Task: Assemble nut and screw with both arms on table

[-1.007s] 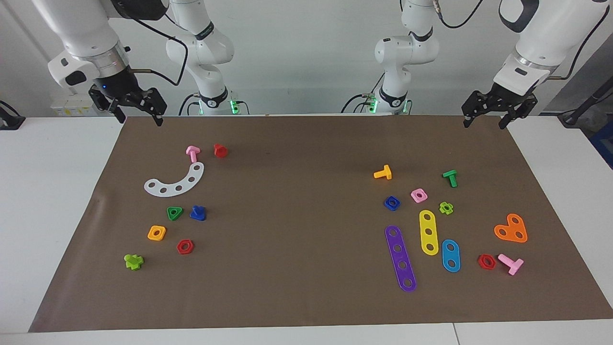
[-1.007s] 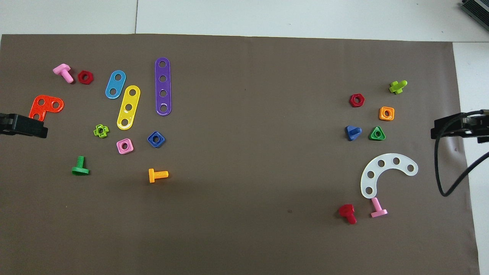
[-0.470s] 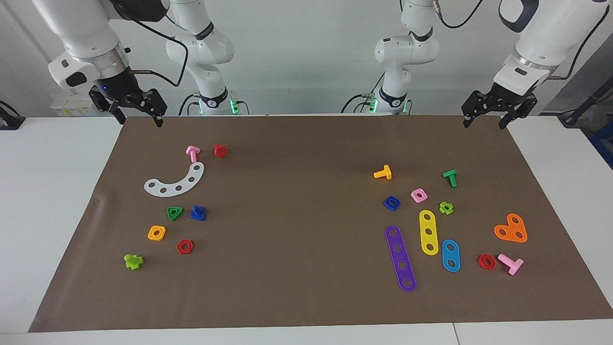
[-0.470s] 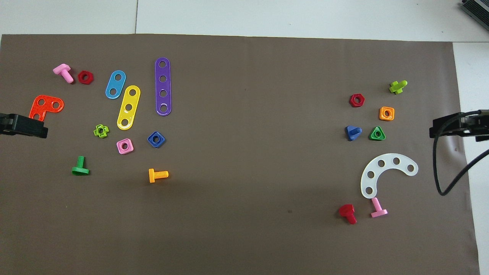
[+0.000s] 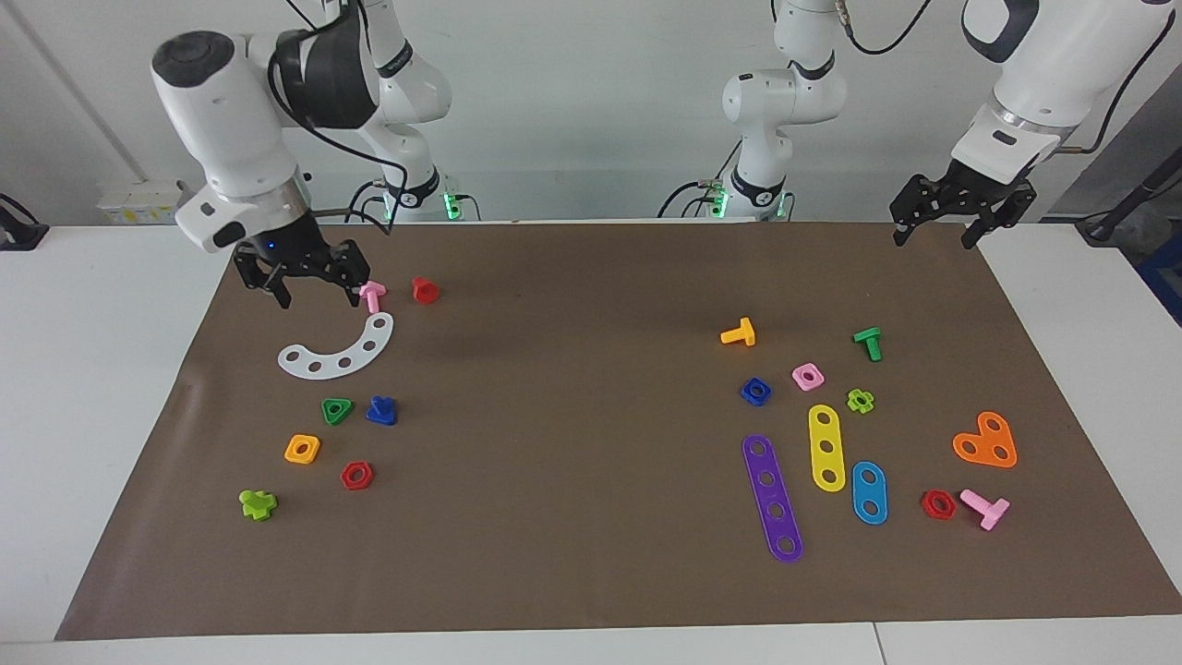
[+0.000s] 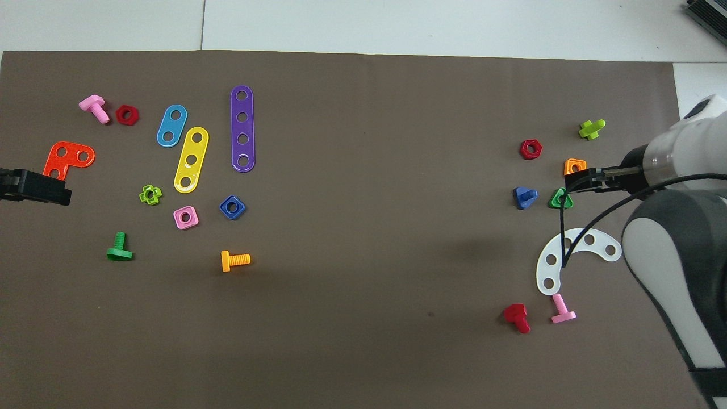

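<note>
At the right arm's end of the mat (image 5: 572,573), the right gripper (image 5: 312,288) hangs with jaws spread over a green nut; one blue screw (image 5: 381,410) lies beside that nut (image 5: 336,410). Toward the left arm's end lie one blue nut (image 5: 755,391) and three strips. The left gripper (image 5: 934,231) waits, jaws spread, over the mat's corner.

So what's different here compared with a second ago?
The right arm has swung in over the mat: the right gripper, open and empty, now hangs above the green nut, short of the blue screw. The left gripper waits, open, at the mat's corner as before. No part has moved, including the blue nut.
</note>
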### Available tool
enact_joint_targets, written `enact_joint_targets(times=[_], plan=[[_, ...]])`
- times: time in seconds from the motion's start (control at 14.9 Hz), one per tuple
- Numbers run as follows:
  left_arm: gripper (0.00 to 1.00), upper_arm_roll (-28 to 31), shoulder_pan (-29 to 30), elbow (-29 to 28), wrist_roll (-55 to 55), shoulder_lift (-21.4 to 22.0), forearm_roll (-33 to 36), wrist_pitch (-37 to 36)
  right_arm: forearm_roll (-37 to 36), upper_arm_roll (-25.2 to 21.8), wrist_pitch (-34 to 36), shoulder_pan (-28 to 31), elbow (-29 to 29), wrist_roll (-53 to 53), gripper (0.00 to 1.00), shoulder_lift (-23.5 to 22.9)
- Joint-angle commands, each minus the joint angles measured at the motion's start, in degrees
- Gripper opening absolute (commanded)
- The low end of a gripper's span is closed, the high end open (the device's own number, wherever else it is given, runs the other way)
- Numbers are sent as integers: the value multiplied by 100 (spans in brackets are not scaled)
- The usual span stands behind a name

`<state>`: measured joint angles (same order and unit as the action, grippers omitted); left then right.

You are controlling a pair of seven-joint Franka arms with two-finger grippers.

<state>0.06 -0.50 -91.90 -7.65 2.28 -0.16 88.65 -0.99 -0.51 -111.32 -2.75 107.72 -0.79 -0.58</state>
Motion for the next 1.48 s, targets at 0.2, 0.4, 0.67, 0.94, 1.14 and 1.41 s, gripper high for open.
enact_joint_targets(times=[0.2,0.4,0.67,0.94,1.14,1.41], plan=[[100,-41,76,-161,-35,150,-98,12,143,7,-1627,55,617,-1335,100,-917],[100,-32,76,-162,-35,150,-98,12,152,8,-2129,-129,987,-1494,98,-1075],[100,-32,76,-161,-35,150,-98,12,152,-1,-2701,-103,1216,-1766,89,-1312],[100,-32,76,-161,-35,150,-98,12,152,-1,-2886,-68,1330,-1873,65,-1348],[100,-32,76,-161,-35,150,-98,12,152,-1,-2886,-68,1374,-1881,44,-1339],[100,-32,76,-161,-35,150,-98,12,152,-1,-2895,-15,1445,-1978,41,-1348]])
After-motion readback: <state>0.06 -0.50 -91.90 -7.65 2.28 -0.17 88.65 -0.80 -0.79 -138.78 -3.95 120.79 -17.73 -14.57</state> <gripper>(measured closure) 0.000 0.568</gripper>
